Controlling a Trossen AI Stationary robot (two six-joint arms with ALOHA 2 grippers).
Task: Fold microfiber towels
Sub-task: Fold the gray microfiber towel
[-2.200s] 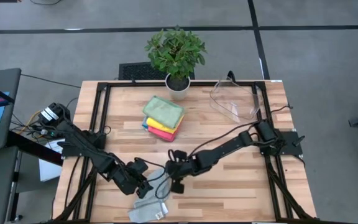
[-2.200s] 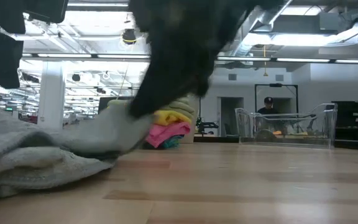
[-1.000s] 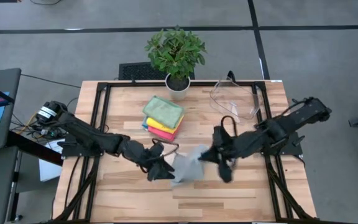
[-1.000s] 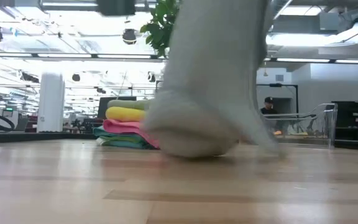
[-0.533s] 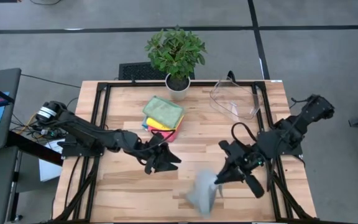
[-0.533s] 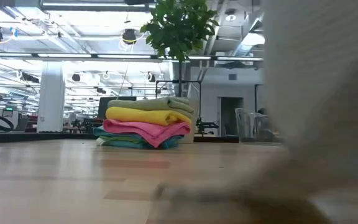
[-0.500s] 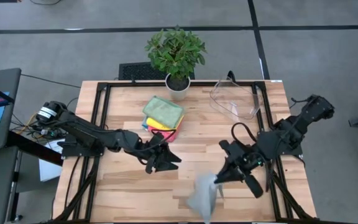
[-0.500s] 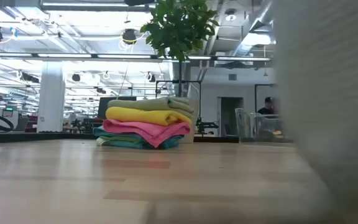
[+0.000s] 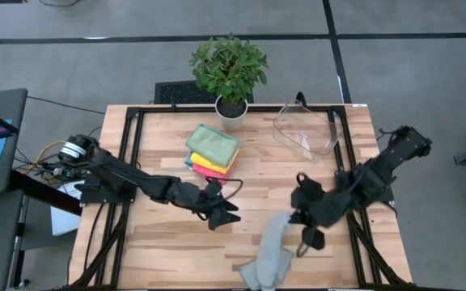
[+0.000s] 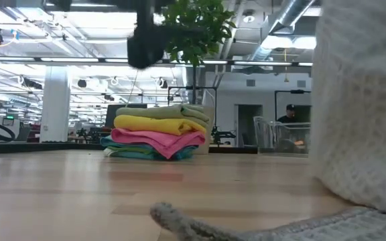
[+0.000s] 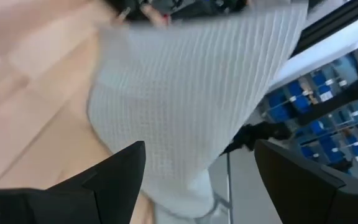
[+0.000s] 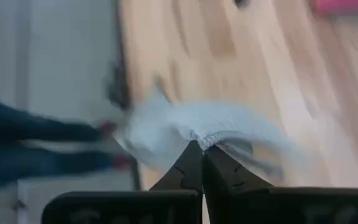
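Since half a second ago the right gripper (image 9: pixel 296 217) has come back a little toward the middle of the table, and the grey towel (image 9: pixel 269 252) now hangs lower, with its bottom end lying on the wood at the front edge. The left gripper (image 9: pixel 226 212) has moved slightly forward and toward the right arm.

The right gripper's fingers (image 12: pixel 199 163) are pressed together on one edge of the grey towel, and the cloth falls away from them in a long drape. The left gripper is wide and holds nothing; in the left wrist view its two fingers (image 11: pixel 120 168) stand far apart with the grey towel (image 11: pixel 185 106) hanging just in front of them. In the low view the same towel (image 10: pixel 364 127) fills the right side, its lower end dragging on the table (image 10: pixel 79 194).

The folded stack of towels (image 9: pixel 212 152), sage green on top, then yellow, pink and teal, sits at the back of the table (image 9: pixel 160 250), near the potted plant (image 9: pixel 229 73) and well apart from the clear bin (image 9: pixel 306 129).

The step in hand seems to be spreading the grey towel before folding. To do it well, I think the left gripper should take a second corner on the same edge, not the middle of the cloth. Then both arms can pull apart gently and lay it flat further in from the edge.
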